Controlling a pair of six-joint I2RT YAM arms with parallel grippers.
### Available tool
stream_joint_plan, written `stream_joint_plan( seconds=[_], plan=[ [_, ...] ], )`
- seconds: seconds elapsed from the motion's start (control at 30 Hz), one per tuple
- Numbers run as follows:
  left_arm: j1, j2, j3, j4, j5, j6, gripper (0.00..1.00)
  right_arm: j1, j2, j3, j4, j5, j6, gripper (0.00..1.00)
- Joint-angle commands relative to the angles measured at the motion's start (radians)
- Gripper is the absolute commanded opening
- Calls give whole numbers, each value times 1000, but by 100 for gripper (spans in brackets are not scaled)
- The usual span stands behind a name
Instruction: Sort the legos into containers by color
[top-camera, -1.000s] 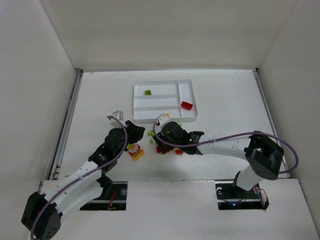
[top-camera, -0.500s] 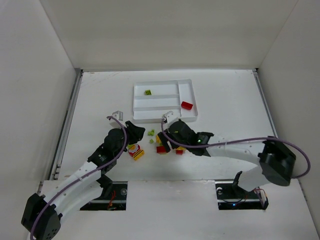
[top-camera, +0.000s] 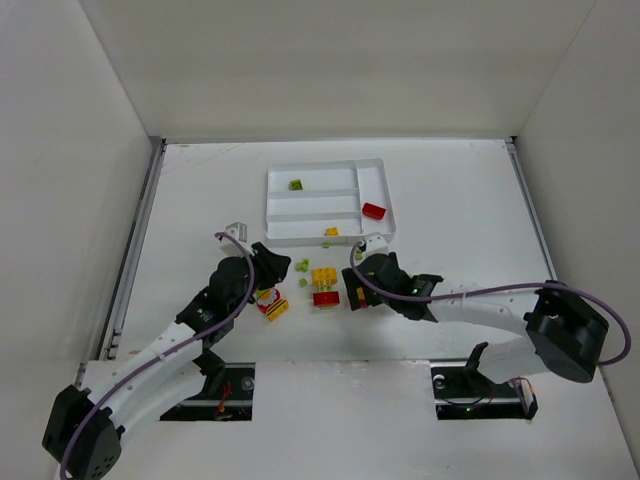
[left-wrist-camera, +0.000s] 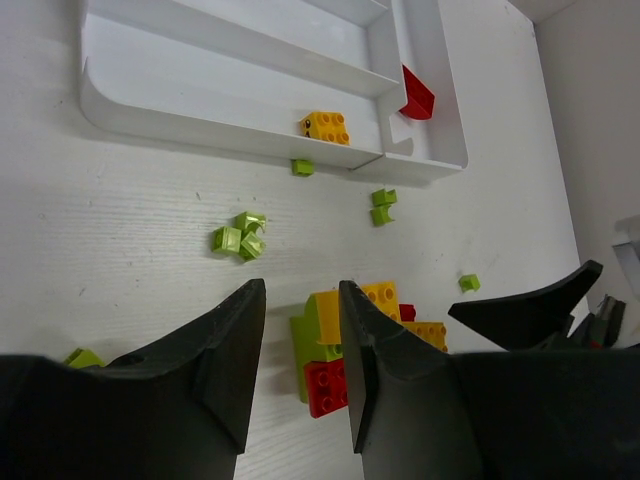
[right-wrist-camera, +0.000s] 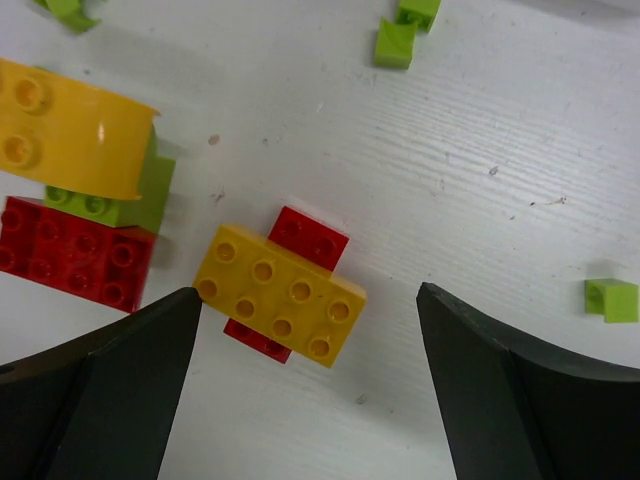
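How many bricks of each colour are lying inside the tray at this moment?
green brick, far long slot: 1
red brick, crosswise slot: 1
yellow brick, near long slot: 1
Total in the tray: 3

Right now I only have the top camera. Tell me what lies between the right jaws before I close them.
Observer: A yellow eight-stud brick lies across a smaller red brick. The right gripper has its jaws wide open on either side, touching neither.
Operator: Describe the clump beside it.
Observer: It has three colours, all touching: a curved yellow piece, a lime green brick and a red block.
Operator: Report the left jaws.
Observer: The left gripper shows a narrow gap, with nothing gripped in it.
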Motion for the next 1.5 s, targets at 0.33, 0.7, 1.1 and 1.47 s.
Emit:
stream_joint_plan(
  seconds=[0.33, 0.7, 1.1, 1.47],
  plan=[
    [3, -24, -1, 26, -2, -4, 33, 39, 118, 72, 28, 6, -10, 84],
    [-35, -28, 17, 24, -2, -21, 42, 13, -23, 37, 27, 32, 13, 66],
    [-230, -97, -32, 205, -26, -21, 56, -90, -95, 152, 211, -196, 177, 63],
    [-413, 65, 0, 348, -253, 83, 56, -87, -43, 233, 266, -177, 287, 63]
  ],
)
